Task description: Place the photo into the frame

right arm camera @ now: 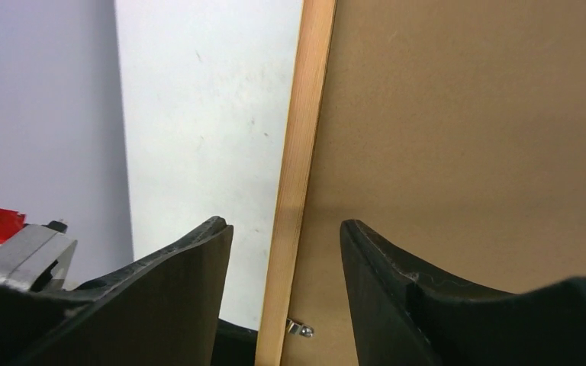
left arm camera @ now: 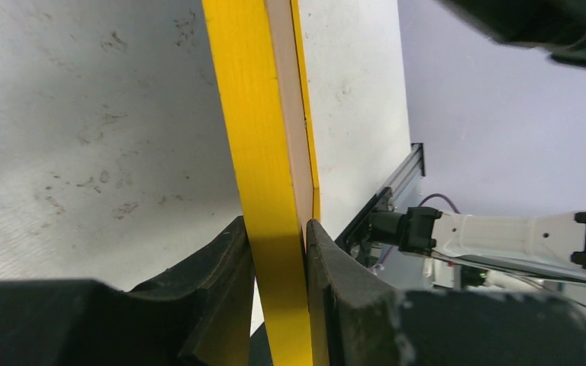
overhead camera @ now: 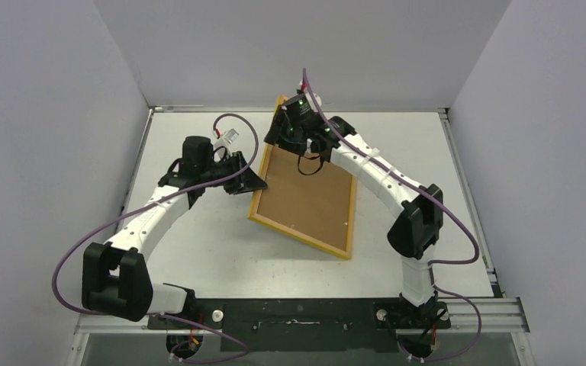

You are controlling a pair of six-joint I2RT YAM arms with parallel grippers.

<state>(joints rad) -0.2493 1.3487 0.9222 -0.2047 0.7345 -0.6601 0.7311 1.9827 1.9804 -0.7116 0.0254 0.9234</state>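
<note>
The frame [overhead camera: 297, 237] is held tilted above the table, its back toward the top camera, filled by the brown backing board [overhead camera: 305, 194]. My left gripper [overhead camera: 258, 181] is shut on the frame's left edge. In the left wrist view both pads press the yellow border [left arm camera: 263, 152] at the gripper [left arm camera: 278, 229]. My right gripper [overhead camera: 281, 136] is at the frame's far end. It [right arm camera: 286, 229] stands open, its fingers apart on either side of the wooden edge [right arm camera: 297, 152] without touching it. The photo is hidden.
The white table [overhead camera: 198, 252] is enclosed by grey walls on three sides, with a metal rail [overhead camera: 473, 313] along the near edge. A small metal clip [right arm camera: 299, 329] sits on the backing board [right arm camera: 465, 137] by the wooden edge.
</note>
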